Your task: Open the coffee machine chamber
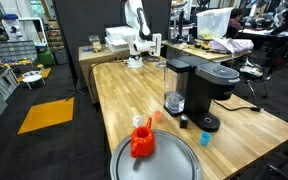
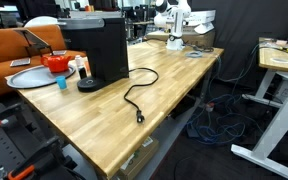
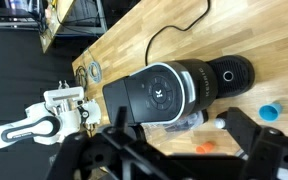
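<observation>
The black coffee machine [image 1: 206,92] stands on the wooden table with its clear water tank [image 1: 174,85] at its side; it shows in both exterior views [image 2: 96,48]. Its rounded top chamber [image 3: 162,92] looks shut in the wrist view, with the round drip base [image 3: 230,74] beyond it. The white arm is far off at the back of the table, and my gripper [image 1: 145,47] hangs above the machine. In the wrist view the gripper [image 3: 179,150] is open and empty, its dark fingers spread wide.
A round metal tray [image 1: 176,163] holds a red pitcher [image 1: 141,141]. A small blue cup [image 1: 205,140] sits near the drip base. The black power cable [image 2: 134,96] loops over the table. Desks and shelves stand around.
</observation>
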Available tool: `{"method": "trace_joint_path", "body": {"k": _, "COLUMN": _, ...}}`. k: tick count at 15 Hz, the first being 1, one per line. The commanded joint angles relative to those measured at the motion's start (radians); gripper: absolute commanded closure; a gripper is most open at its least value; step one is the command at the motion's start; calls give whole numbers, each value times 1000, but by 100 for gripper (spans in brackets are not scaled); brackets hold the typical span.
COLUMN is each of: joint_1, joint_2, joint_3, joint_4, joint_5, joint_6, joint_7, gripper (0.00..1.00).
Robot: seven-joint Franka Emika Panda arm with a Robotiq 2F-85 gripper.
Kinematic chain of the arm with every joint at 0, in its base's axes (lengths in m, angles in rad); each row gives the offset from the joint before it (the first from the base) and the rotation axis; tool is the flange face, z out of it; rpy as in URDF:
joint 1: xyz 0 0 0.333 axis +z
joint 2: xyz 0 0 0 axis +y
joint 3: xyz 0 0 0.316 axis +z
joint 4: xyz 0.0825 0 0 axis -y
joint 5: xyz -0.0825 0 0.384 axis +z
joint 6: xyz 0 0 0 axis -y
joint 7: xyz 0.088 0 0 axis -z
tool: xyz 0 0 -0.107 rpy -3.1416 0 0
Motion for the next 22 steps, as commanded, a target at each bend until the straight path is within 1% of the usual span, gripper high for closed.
{"method": "trace_joint_path", "body": {"k": 1, "joint_1": -23, "joint_2": -7, "joint_3": 19, "joint_4": 0, "joint_5": 19, "joint_6": 9, "joint_7": -16, "gripper": 0}}
{"method": "trace_joint_path", "body": {"k": 5, "joint_1": -31, "joint_2": 4, "joint_3": 33, "joint_4": 0, "joint_5": 19, "joint_6": 12, "joint_7": -4, "gripper": 0}}
{"method": "trace_joint_path", "body": {"k": 7, "joint_1": -22, "joint_2": 19, "joint_3": 45, "joint_4": 0, "joint_5": 34, "joint_6": 12, "joint_7": 0, "gripper": 0}}
{"method": "trace_joint_path", "body": {"k": 12, "joint_1": -22, "joint_2": 74, "joint_3": 97, "joint_4": -1, "joint_5": 84, "joint_6": 32, "joint_7": 28, "gripper": 0}}
{"method": "trace_joint_path", "body": {"k": 15, "joint_1": -32, "joint_2": 109, "joint_3": 124, "joint_4": -2, "joint_5": 80, "joint_6": 39, "joint_7": 56, "gripper": 0}}
{"method": "trace_joint_path", "body": {"k": 16, "joint_1": -34, "joint_2": 117, "joint_3": 128, "joint_4": -2, "joint_5": 78, "joint_6": 32, "joint_7": 62, "gripper": 0}}
{"method": "trace_joint_path", "body": {"k": 17, "joint_1": -19, "joint_2": 99, "joint_3": 121, "joint_4": -1, "joint_5": 87, "joint_6": 17, "joint_7": 44, "gripper": 0}}
{"method": "trace_joint_path", "body": {"k": 22, "joint_1": -21, "joint_2": 113, "joint_3": 123, "joint_4": 0, "joint_5": 87, "joint_6": 17, "joint_7": 50, "gripper": 0}}
